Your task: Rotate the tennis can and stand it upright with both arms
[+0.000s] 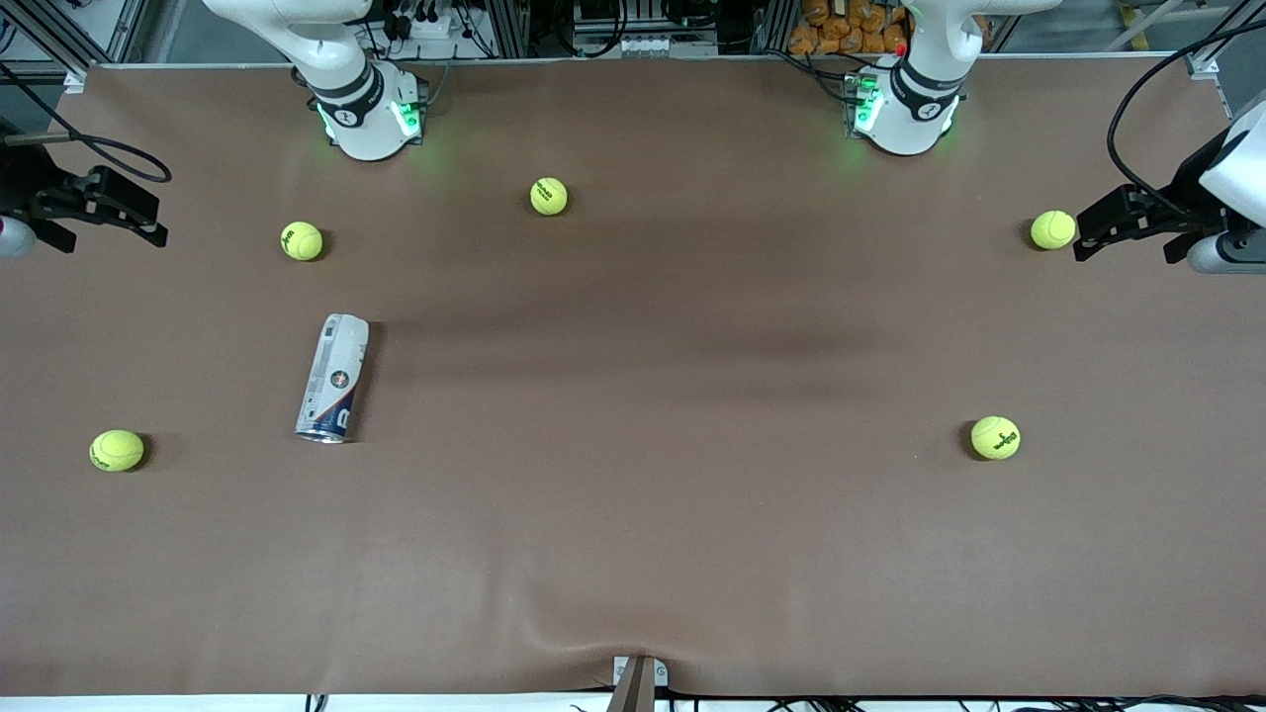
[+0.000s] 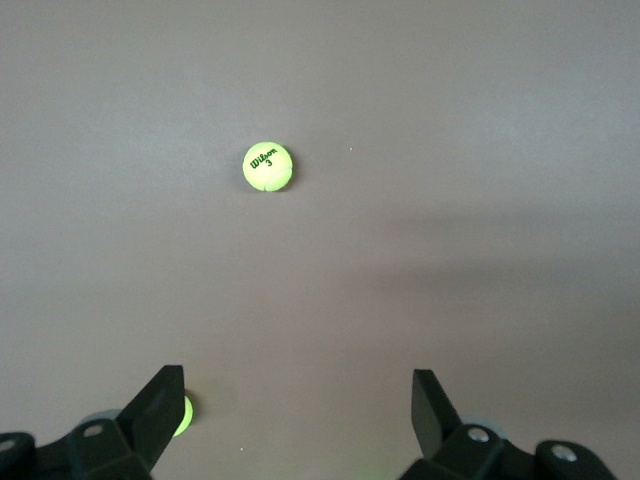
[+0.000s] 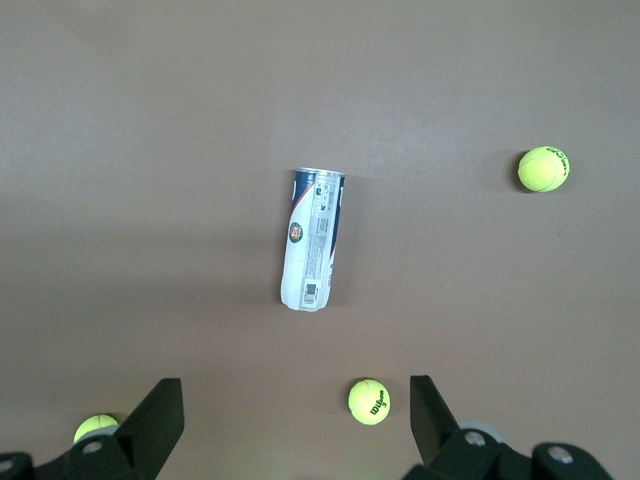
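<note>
1. From the front view, we see the tennis can [image 1: 333, 379] lying on its side on the brown table [image 1: 653, 514], toward the right arm's end, its metallic rim end nearer the front camera. 5 tennis balls [image 1: 302, 240] lie scattered well apart from it. The right gripper [image 1: 99, 208] hangs over its end edge of the table, the left gripper [image 1: 1128, 222] over the other end; neither touches anything.

2. In the left wrist view, we see the left gripper's fingers [image 2: 160, 400] spread wide with nothing between them, 2 balls [image 2: 268, 166] on the table below; the can is out of this view.

3. In the right wrist view, the right gripper's fingers [image 3: 160, 410] are likewise spread and bare, and the can [image 3: 314, 239] lies ahead of them. We judge the approach not yet begun. To do it well, we would bring both grippers to opposite ends of the can, clear of the nearby ball [image 3: 369, 401], so it pivots upright without rolling.
</note>
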Motion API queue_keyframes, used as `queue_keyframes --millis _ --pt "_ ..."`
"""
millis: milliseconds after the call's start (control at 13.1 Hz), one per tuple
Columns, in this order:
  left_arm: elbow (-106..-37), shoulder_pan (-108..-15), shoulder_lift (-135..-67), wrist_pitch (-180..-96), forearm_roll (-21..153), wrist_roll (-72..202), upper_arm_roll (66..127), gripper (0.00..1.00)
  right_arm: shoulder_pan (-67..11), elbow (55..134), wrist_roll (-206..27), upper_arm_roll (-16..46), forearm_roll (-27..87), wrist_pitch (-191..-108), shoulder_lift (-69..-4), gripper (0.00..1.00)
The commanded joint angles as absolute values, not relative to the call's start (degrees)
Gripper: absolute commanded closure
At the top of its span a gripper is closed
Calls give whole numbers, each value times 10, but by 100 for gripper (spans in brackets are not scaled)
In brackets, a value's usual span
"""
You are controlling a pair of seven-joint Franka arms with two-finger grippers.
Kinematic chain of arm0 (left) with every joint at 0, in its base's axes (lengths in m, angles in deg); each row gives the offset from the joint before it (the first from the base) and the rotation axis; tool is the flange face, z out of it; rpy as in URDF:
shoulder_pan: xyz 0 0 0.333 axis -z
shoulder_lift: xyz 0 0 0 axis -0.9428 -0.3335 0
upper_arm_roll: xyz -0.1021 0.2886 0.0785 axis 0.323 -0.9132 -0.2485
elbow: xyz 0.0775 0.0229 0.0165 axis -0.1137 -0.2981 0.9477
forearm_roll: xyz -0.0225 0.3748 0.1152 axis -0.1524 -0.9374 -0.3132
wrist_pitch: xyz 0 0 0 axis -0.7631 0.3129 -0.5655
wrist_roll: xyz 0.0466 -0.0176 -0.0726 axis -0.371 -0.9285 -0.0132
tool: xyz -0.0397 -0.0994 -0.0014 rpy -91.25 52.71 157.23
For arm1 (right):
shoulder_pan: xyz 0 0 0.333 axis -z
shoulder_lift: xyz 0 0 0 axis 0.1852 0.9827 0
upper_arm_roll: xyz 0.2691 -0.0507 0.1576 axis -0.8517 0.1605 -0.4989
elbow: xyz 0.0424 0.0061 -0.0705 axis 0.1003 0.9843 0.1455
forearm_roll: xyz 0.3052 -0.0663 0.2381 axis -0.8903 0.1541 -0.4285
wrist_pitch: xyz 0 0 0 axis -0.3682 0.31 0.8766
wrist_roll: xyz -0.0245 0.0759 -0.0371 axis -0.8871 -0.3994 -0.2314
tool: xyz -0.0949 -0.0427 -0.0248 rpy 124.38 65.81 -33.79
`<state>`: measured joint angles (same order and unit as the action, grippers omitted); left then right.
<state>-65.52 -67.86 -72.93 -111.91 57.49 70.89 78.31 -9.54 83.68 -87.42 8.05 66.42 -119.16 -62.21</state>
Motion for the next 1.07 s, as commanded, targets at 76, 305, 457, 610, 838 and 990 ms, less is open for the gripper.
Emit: queue_keyframes --millis 76,305,457,610,838,990 --pt "-646 -679 -731 -1110 570 709 787 0 -85 846 -881 72 670 -1199 -631 0" --pt "-647 -685 -731 -1110 570 714 786 0 -81 844 -881 73 670 -1198 -625 0" --pt "-645 -684 -731 -1110 569 713 786 0 -80 843 -881 73 670 -1198 -624 0" --pt "-641 -682 -736 -1110 569 712 786 0 -80 842 -881 73 670 -1197 -624 0" --pt "-639 -681 -738 -1110 569 711 787 0 -80 842 -881 73 669 -1197 -624 0" --pt "-639 -680 -739 -1110 569 711 786 0 -80 842 -881 73 670 -1197 -624 0"
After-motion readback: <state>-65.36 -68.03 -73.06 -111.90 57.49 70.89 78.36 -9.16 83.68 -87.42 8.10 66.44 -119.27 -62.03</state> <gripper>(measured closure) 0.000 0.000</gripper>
